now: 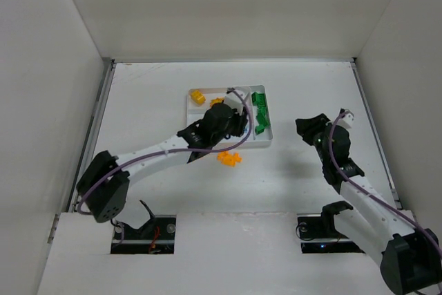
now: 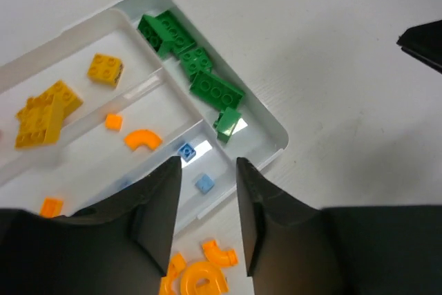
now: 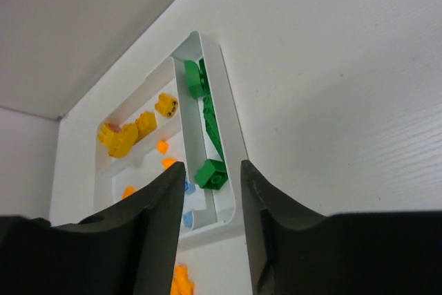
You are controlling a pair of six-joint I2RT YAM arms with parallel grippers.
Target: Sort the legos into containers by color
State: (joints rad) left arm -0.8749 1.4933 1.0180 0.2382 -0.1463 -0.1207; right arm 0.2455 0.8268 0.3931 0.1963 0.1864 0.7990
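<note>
Legos [image 2: 215, 91] mostly binned; orange strays [image 1: 229, 159] lay at six o'clock of tray [image 1: 199, 112]. Left gripper [image 2: 208, 167], right gripper [image 3: 213, 170] stood apart, empty; left likely needed to descend, pinch.

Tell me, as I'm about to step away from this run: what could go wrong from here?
The orange pieces lie on the table close beside the tray; the left gripper, reaching down for them, might catch the rim and shove the tray. One green brick sits tilted at the end of its section, so a jolt might tip it out.
</note>
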